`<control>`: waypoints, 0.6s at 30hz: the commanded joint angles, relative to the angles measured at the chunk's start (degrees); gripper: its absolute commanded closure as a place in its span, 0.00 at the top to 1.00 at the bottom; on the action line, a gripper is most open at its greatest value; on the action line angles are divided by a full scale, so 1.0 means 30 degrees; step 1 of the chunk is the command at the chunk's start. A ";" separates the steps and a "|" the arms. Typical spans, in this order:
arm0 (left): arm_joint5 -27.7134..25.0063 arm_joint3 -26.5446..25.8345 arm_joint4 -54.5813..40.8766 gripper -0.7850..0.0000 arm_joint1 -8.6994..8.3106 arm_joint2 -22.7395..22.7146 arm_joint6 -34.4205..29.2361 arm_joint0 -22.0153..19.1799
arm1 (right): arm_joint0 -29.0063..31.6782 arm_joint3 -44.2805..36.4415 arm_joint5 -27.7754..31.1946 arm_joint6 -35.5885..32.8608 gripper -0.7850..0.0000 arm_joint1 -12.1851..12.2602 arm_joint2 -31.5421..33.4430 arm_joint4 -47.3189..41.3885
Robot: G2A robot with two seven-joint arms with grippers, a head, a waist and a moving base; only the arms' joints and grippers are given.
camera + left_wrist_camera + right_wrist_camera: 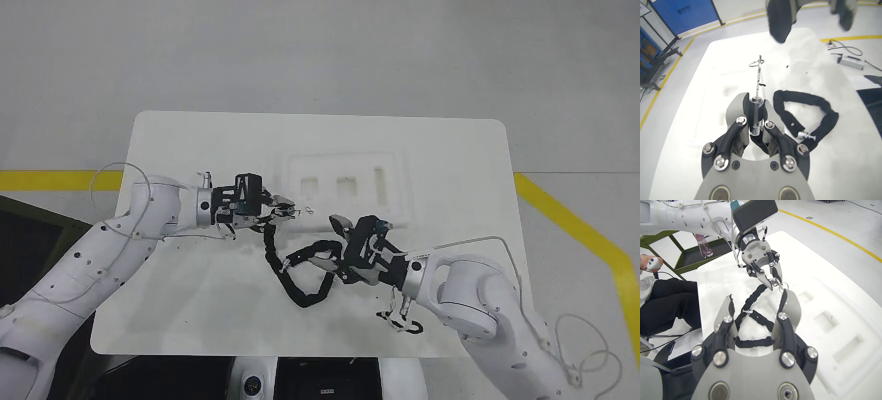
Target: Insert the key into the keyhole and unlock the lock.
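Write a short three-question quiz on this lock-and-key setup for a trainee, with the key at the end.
1. True or false: the key already sits in the keyhole of the lock cylinder.
2. Pick one. The right gripper is: A) open and empty; B) shut on the key; C) shut on the lock cylinder.
3. Fill in: the lock cylinder is clamped by the ____ gripper.

Key: 1 true. 2 A. 3 left: the left gripper is shut on it.
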State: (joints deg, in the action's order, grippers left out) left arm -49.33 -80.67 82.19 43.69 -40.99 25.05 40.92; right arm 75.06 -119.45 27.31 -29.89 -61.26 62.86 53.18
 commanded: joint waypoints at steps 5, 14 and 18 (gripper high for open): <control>0.1430 -0.0534 -0.0642 0.00 -0.0062 -0.0794 -0.2876 0.0686 | 0.0802 -0.0060 0.0197 0.0421 1.00 0.0129 0.0679 -0.0076; 0.1899 -0.1143 0.0136 0.54 0.0488 -0.0278 -0.6220 0.0464 | 0.1619 -0.0243 0.0414 0.0763 1.00 0.0274 0.1493 -0.0276; 0.1753 -0.0718 0.0085 0.76 0.0896 0.0088 -0.6389 0.0018 | 0.1994 -0.0323 0.0475 0.0984 1.00 0.0340 0.1908 -0.0335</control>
State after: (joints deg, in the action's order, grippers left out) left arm -43.86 -83.16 82.50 46.12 -40.93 5.84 41.29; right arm 80.77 -120.39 28.69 -27.14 -60.29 68.27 52.23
